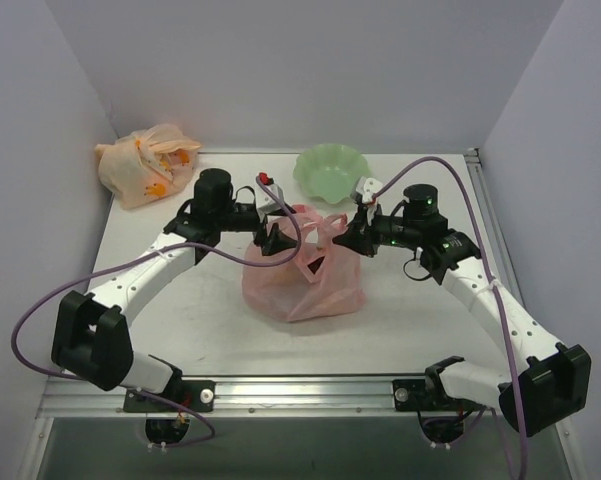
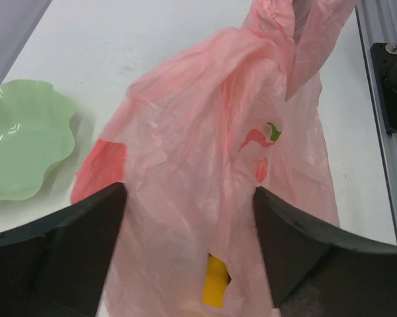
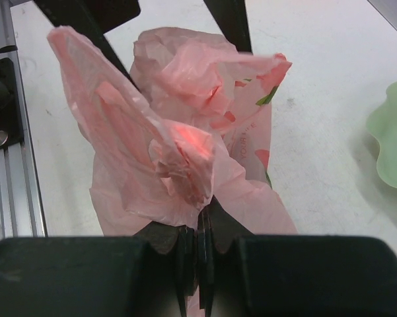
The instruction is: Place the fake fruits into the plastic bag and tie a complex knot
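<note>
The pink plastic bag (image 1: 302,280) stands mid-table with its handles gathered upward. My left gripper (image 1: 278,240) is open, its fingers (image 2: 86,231) standing on either side of the bag's upper part (image 2: 211,145) without pinching it. A yellow fake fruit (image 2: 215,282) shows through a gap in the bag, and a red-orange shape (image 2: 100,168) shows through the plastic. My right gripper (image 1: 344,235) is shut on a bunched handle of the bag (image 3: 185,152), the jaws pressed together on the plastic (image 3: 199,221). Other fruits are hidden.
An empty green wavy bowl (image 1: 330,172) sits behind the bag, also at the left wrist view's left edge (image 2: 20,139). A pale orange tied bag (image 1: 145,163) lies at the back left. A metal rail (image 1: 300,390) runs along the near edge.
</note>
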`<state>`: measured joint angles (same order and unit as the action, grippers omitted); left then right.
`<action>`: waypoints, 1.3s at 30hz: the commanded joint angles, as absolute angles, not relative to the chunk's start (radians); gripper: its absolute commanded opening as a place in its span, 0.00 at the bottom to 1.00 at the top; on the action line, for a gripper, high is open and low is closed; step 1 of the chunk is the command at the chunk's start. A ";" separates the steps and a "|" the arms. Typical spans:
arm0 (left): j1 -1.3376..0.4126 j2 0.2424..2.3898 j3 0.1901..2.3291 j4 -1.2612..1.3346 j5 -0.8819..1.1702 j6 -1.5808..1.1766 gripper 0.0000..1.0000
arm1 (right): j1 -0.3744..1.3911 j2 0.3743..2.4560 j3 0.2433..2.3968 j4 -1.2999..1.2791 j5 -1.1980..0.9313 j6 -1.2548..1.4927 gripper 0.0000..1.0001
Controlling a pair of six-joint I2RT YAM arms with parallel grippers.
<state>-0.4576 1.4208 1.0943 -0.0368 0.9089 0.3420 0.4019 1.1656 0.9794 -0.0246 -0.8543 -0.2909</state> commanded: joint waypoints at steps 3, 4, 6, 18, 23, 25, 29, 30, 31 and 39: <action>-0.465 1.459 1.144 0.066 1.011 0.336 0.55 | 0.405 1.143 0.983 -0.028 -0.862 -0.301 0.00; -0.463 1.460 1.150 0.057 1.046 0.331 0.29 | 0.405 1.143 0.985 -0.028 -0.859 -0.299 0.00; -0.462 1.450 1.157 0.020 1.072 0.333 0.10 | 0.403 1.150 0.986 -0.028 -0.827 -0.287 0.00; -0.535 1.259 1.131 -0.261 1.174 0.509 0.00 | 0.442 1.266 1.100 -0.068 -0.701 -0.161 0.00; -0.609 1.327 1.141 -0.171 1.101 0.447 0.00 | 0.480 1.264 1.103 -0.077 -0.787 -0.169 0.00; -0.598 1.376 1.161 -0.149 1.077 0.381 0.00 | 0.480 1.255 1.098 -0.106 -0.814 -0.190 0.00; -0.569 1.431 1.212 -0.121 1.065 0.361 0.00 | 0.483 1.220 1.078 -0.170 -0.882 -0.279 0.00; -0.563 1.446 1.227 -0.112 1.063 0.353 0.00 | 0.483 1.218 1.077 -0.190 -0.885 -0.288 0.00; -0.558 1.456 1.236 -0.109 1.062 0.353 0.00 | 0.485 1.216 1.075 -0.195 -0.882 -0.290 0.00; -0.508 1.578 1.474 -0.187 1.109 0.426 0.00 | 0.479 1.241 1.150 -0.201 -0.865 -0.236 0.00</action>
